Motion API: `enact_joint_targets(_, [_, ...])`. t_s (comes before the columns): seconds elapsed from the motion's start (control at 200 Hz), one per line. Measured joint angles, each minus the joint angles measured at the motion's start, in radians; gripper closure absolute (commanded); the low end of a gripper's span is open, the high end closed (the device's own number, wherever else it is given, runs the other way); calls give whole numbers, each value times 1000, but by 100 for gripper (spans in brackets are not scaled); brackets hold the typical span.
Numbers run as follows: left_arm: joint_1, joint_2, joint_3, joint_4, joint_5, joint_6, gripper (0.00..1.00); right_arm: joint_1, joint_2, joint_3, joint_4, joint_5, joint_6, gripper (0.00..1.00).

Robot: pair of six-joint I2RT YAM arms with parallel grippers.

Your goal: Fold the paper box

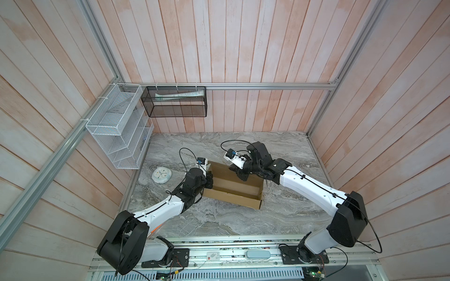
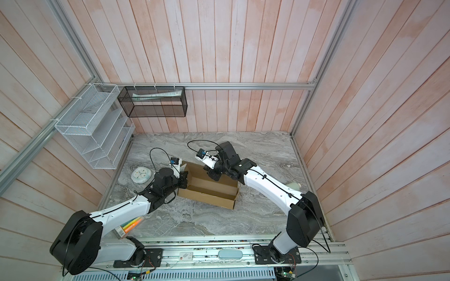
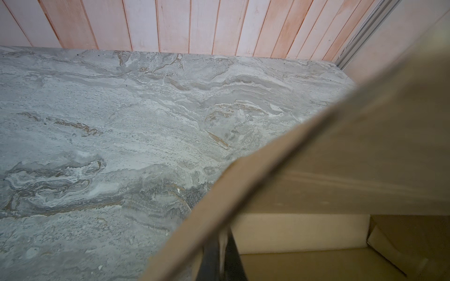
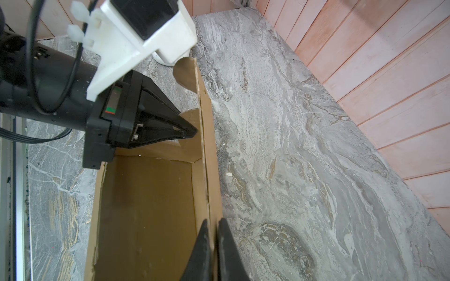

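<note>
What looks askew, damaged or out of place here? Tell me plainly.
The paper box sits skewed to the table edges, its top open. In the right wrist view the top edge of one long wall looks ragged, with small tears. A clock lies face up on the table nearby.

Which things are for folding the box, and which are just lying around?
For the job: paper box, left gripper and right gripper, both pinching its walls.
Just lying about: white clock, white wire rack, black mesh basket, marker pack.
</note>
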Motion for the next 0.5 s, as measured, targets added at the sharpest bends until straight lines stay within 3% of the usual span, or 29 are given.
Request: enact_joint_targets(0.5, [-5,-22,0,-8,-20,-30,78,11,-24,-34,8,11,-27,99])
